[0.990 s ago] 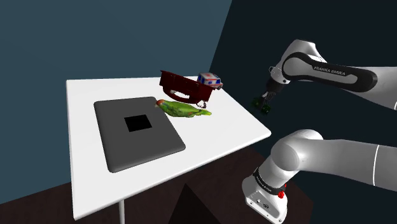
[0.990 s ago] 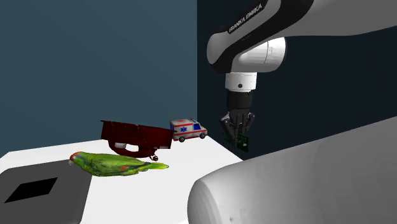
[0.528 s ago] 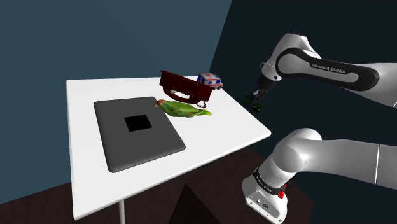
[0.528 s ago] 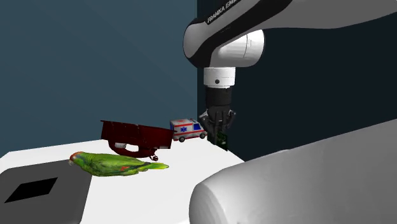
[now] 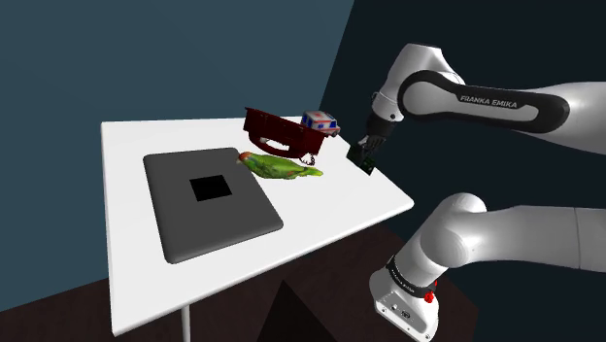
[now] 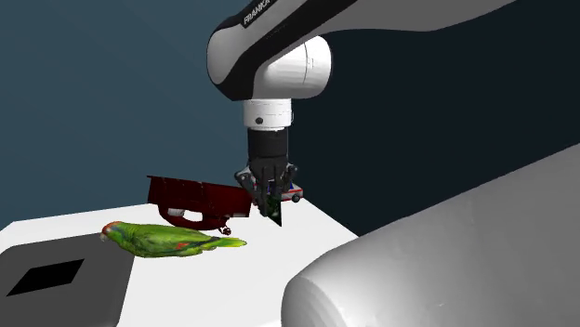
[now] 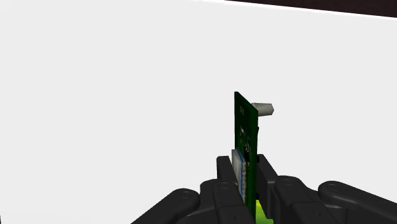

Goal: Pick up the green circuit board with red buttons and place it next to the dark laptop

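Over white table (image 5: 361, 201), green circuit board (image 7: 245, 137) is held tight by gripper (image 7: 245, 170). Pick-up done; placing beside dark laptop (image 5: 243, 219) left.

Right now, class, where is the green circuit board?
In the shoulder view, the green circuit board hangs clasped in the gripper above the white table's right edge, just right of the toy ambulance and the green parrot.

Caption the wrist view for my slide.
Black gripper clasping a green circuit board edge-on over the white table.
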